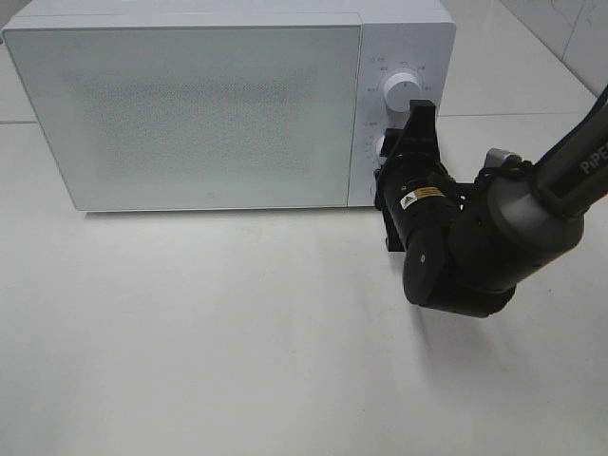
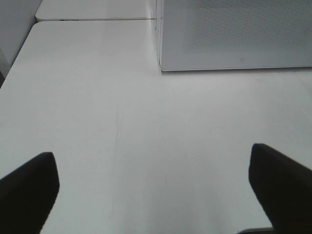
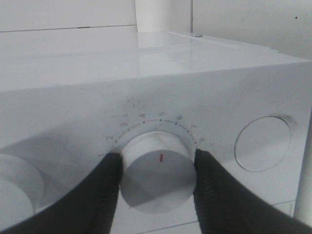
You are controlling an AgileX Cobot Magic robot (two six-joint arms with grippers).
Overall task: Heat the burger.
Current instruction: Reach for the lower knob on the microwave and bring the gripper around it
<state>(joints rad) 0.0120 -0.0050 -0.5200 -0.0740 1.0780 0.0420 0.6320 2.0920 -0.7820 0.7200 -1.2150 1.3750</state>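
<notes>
The burger is out of view; the white microwave (image 1: 209,114) has its door shut. My right gripper (image 1: 391,157) reaches in from the right to the control panel. In the right wrist view, my right gripper (image 3: 157,157) is shut on the lower round knob (image 3: 156,183), one dark finger pressed against each side. The knob's red mark sits below the numbered scale. My left gripper (image 2: 156,190) is open over the bare white table (image 2: 122,122), nothing between its fingers, with the microwave's front (image 2: 234,34) ahead of it. It does not show in the exterior view.
A second white dial (image 1: 399,90) sits above the gripped knob on the panel. A round recessed button (image 3: 262,144) lies beside the knob. The white tabletop (image 1: 237,332) stretches in front of the microwave.
</notes>
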